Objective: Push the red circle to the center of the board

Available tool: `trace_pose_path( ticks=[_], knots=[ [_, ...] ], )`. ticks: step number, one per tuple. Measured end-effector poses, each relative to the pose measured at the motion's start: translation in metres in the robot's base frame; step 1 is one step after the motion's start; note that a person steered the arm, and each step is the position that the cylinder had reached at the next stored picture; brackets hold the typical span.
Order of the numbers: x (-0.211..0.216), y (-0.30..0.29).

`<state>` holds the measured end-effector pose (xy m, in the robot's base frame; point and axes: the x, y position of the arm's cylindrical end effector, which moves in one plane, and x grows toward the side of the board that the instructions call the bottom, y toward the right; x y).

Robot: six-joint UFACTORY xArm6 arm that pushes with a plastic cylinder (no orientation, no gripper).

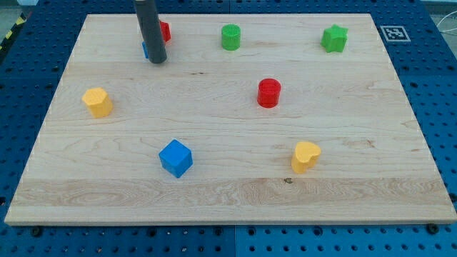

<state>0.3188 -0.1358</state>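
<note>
Resting on the wooden board (214, 193): red circle (269, 93), slightly right of centre, untouched; rod's bare tip (157, 61), grasping nothing, stands well apart at upper left, hiding a blue block (145, 50).

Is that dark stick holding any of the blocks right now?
No, nothing is held. My tip only pushes. It sits at the view's top left, beside a partly hidden blue block and red block, far from the red circle.
</note>
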Motion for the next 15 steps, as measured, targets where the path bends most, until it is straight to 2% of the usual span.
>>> trace_pose_path(
  ticks=[2, 4, 6, 7, 8, 9, 10, 11, 14, 15],
  knots=[
    [0.030, 0.036],
    [0.030, 0.120],
    [0.034, 0.229],
    [0.034, 0.247],
    [0.053, 0.278],
    [0.097, 0.280],
    [0.119, 0.257],
    [0.115, 0.225],
    [0.067, 0.160],
    [0.070, 0.131]
  ],
)
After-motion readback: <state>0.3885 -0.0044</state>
